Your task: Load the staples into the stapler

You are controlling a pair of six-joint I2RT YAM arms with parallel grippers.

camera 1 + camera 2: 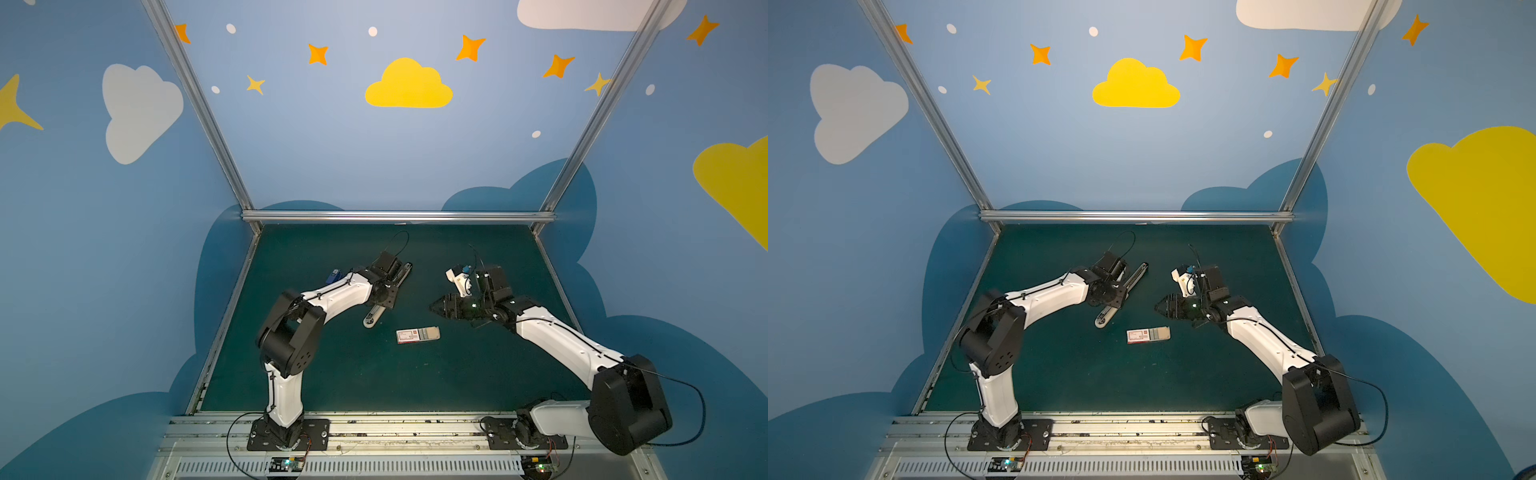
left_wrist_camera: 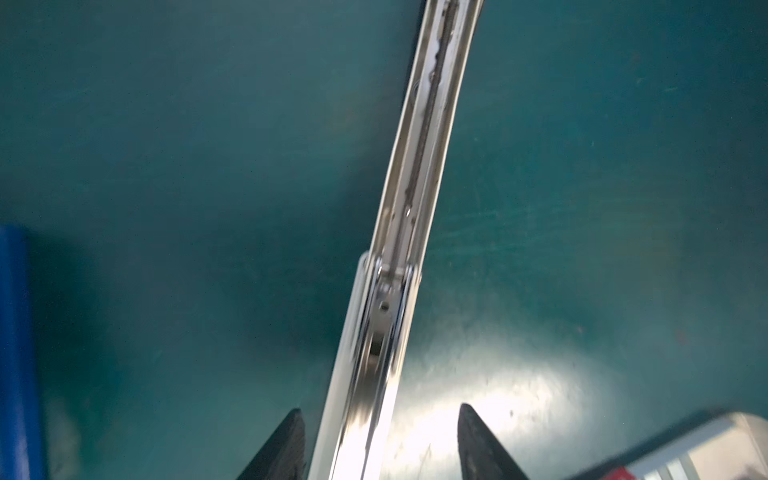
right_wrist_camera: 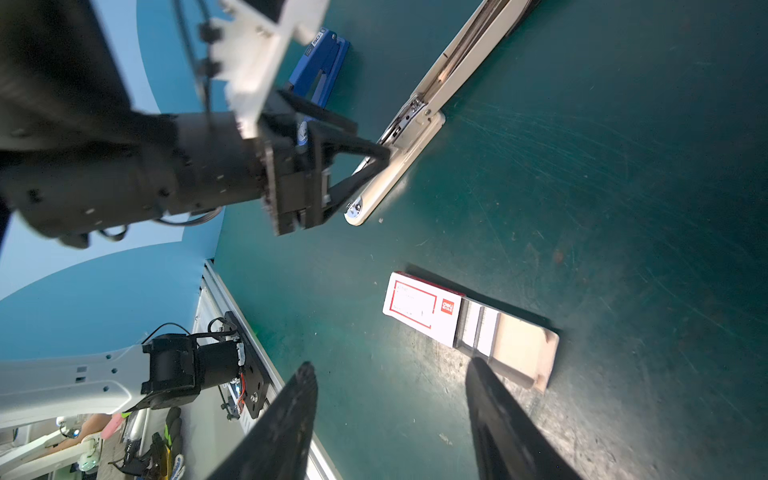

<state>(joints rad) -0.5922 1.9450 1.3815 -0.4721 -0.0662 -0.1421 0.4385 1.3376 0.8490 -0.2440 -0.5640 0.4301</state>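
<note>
Tabletop scene with two robot arms over a dark green mat (image 1: 332,374), walled in by blue panels painted with clouds and stars. Near the middle of the mat, in both top views, a cream stapler (image 1: 372,316) lies folded open in one long line, its shiny metal channel facing up and running toward the back wall. The left gripper (image 2: 380,413) points down over the stapler near its hinge. The blurred left wrist view shows its two black fingers (image 2: 478,440) set apart on either side of the stapler, with green mat showing between one finger and the metal, so this hand is partly open and clamps nothing. Whether the other finger touches the stapler cannot be told. A small blue object (image 3: 320,66) sits on the mat just behind the left arm's wrist. Closer to the front edge, between the two arms and apart from the stapler, lies a white-and-red box (image 1: 409,336) with its beige tray (image 3: 525,353) slid out toward the right arm. The staples (image 3: 478,328), thin grey strips, lie in rows in the tray just beside the box sleeve. The right gripper (image 3: 390,365) hangs above the mat near the tray end of the box, its fingers spread apart and holding nothing.
</note>
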